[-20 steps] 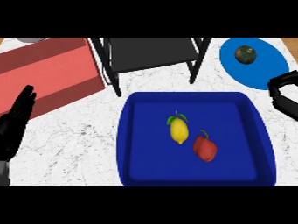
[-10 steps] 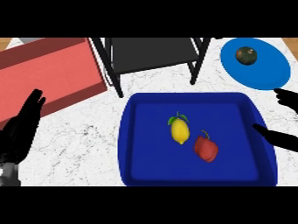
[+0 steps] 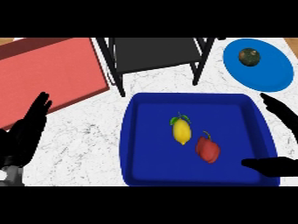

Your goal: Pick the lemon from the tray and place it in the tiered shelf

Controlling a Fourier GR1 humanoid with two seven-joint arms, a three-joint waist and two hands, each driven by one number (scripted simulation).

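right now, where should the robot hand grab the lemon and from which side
Grip the lemon across its middle, from above: it lies flat in the tray, long axis pointing away from the robot, so its left and right flanks are exposed. The pepper sits close to its near right end, so keep off that end. The open right robot hand is nearer.

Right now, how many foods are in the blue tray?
2: a lemon near the middle of the tray, a red pepper beside it, toward the lower right. None seem hidden.
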